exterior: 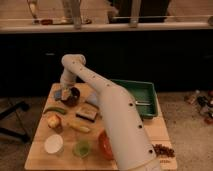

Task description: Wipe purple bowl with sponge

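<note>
The gripper [66, 93] reaches down at the left rim of the purple bowl [73, 97]. Whether it is parted or closed cannot be told, and the sponge cannot be made out apart from it. The bowl is small, round, dark and deep-sided. It stands at the far left of the wooden table [35, 159], with its left rim covered by the gripper. The white arm [117, 120] hides part of the orange-red bowl [103, 145] nearer the front.
</note>
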Motion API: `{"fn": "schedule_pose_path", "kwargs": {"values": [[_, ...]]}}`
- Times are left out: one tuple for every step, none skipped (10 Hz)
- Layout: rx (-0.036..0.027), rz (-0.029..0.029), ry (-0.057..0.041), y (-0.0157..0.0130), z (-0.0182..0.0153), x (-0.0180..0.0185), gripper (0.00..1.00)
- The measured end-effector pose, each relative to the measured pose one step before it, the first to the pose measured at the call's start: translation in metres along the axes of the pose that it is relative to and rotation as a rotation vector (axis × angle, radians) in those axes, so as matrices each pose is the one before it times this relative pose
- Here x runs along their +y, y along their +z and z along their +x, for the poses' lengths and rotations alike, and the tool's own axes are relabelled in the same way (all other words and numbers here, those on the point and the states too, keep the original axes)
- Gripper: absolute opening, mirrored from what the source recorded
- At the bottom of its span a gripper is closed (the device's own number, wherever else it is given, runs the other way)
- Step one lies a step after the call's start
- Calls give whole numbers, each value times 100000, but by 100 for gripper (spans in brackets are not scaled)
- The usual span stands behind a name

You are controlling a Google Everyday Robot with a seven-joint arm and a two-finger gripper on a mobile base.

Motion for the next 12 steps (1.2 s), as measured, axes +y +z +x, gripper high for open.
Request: {"fn": "schedule_pose_path", "kwargs": {"values": [[686, -1156, 1256, -115, 294, 541, 0], [625, -715, 1226, -122, 355, 393, 0], [836, -642, 1351, -134, 534, 429, 0], [686, -48, 1145, -177, 511, 200, 0], [761, 69, 811, -128, 467, 96, 0], [426, 221, 271, -100, 214, -124, 0], [499, 209, 178, -112, 238, -269, 0], [488, 259, -994, 47, 89, -575, 0], [157, 159, -673, 80, -29, -356, 0], [179, 5, -651, 81, -8, -322, 0], [12, 0, -989, 259, -44, -492, 0], [-310, -24, -754, 317, -108, -327, 0]]}}
